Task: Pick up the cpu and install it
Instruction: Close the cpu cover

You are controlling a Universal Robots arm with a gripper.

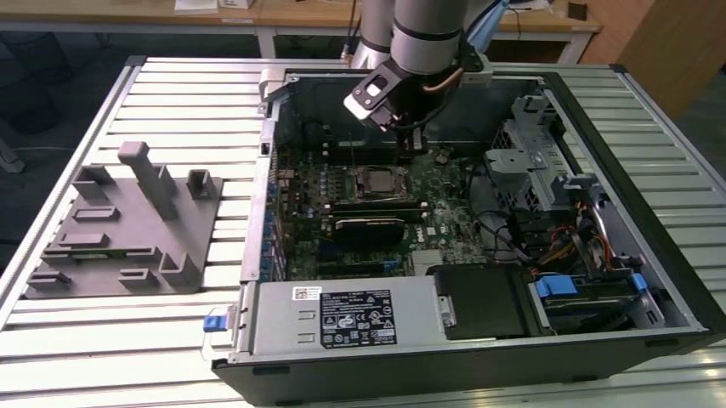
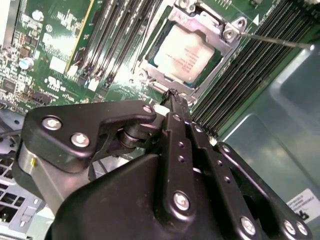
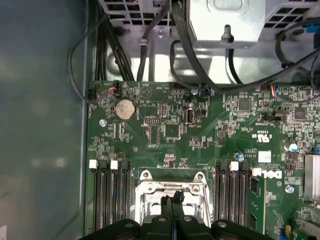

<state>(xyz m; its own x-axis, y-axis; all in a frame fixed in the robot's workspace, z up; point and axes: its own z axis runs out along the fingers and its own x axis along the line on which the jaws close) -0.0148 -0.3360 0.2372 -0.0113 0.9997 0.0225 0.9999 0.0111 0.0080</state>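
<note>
An open computer case (image 1: pixel 672 221) lies on its side on a slatted metal bench (image 1: pixel 170 93). A robot arm reaches down into it over the green motherboard (image 3: pixel 170 130).

The cpu (image 2: pixel 187 52), a pale silver square, sits inside its socket, and the metal frame (image 2: pixel 231 31) lies around its edges. It looks level and seated, not held by the arm.

The end effector (image 2: pixel 172 96) hangs just above the right edge of the frame. Its two black fingers are pressed together with nothing between them.

Judged from this, the work is at the socket itself, with the chip already placed. To do it well, the closed tips should stay off the chip's bare top and touch only the frame. The thin wire lever (image 2: pixel 275 40) pokes out beside the socket. Black memory slots (image 2: pixel 112 35) stand close on both sides, so there is little room to drift sideways. Any push should be straight down and gentle, since the pins below the chip bend easily.

Black cables (image 3: pixel 185 45) loop along the right edge of the board, clear of the socket. On the bench, at the exterior view's left, stands a grey moulded fixture (image 1: pixel 125 221). Wooden desks (image 1: pixel 295 13) stand beyond the bench.
</note>
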